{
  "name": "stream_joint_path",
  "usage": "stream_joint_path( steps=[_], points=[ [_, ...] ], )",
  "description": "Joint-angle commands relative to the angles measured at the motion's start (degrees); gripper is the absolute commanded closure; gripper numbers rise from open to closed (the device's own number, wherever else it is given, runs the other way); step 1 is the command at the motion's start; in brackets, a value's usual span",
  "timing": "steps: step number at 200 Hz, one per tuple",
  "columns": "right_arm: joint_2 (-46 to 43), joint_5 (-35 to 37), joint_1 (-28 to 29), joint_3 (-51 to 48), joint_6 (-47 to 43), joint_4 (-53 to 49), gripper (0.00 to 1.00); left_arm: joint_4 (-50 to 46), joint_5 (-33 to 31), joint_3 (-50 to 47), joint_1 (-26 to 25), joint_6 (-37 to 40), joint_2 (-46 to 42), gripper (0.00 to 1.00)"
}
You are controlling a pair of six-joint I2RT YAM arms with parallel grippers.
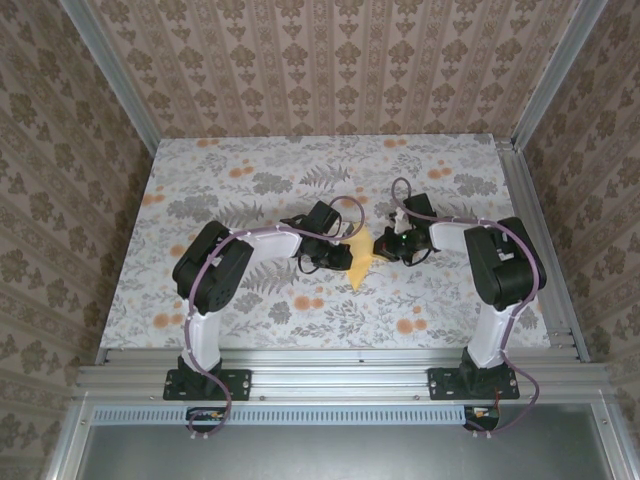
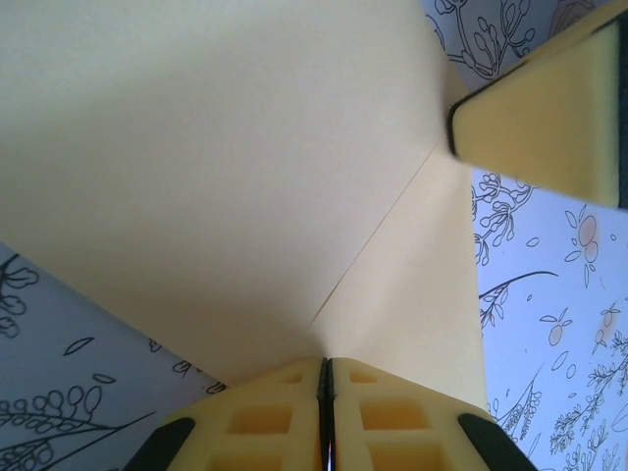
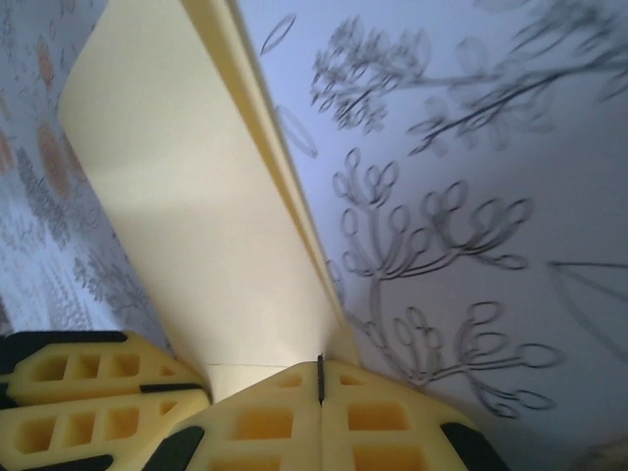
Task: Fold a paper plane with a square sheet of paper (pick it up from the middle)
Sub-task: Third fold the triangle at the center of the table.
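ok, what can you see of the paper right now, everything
The paper is thin, plain, pale yellow and partly folded: a straight crease runs across it in the left wrist view, and stacked folded edges show in the right wrist view. From above it tapers to a point toward the arms, over the middle of the floral table. The left gripper and right gripper are both shut on it, from opposite sides.

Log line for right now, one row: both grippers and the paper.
left gripper: shut on paper | right gripper: shut on paper | paper: creased, partly folded, held between both grippers above table
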Motion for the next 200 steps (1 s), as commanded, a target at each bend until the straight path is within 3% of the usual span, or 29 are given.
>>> stream_joint_path(
  steps=[1,66,98,200],
  points=[
    [-3.8,5.4,-1.2,-0.8,-1.6,-1.5,0.98,-9.1,-5.3,-2.2,0.1,1.5,5.2,0.89],
    [-10.4,-1.5,4.7,-7.1,6.0,4.7,0.98,-9.2,-4.3,-1.4,0.1,1.7,5.6,0.89],
    [-8.1,-2.3,7.4,-7.4,7.2,6.7,0.98,-8.8,-3.9,-1.5,0.1,1.7,5.7,0.89],
    [-4.4,-1.3,9.1,-9.7,0.8,0.0,0.99,-9.2,-4.1,-1.5,0.2,1.8,6.1,0.90]
  ],
)
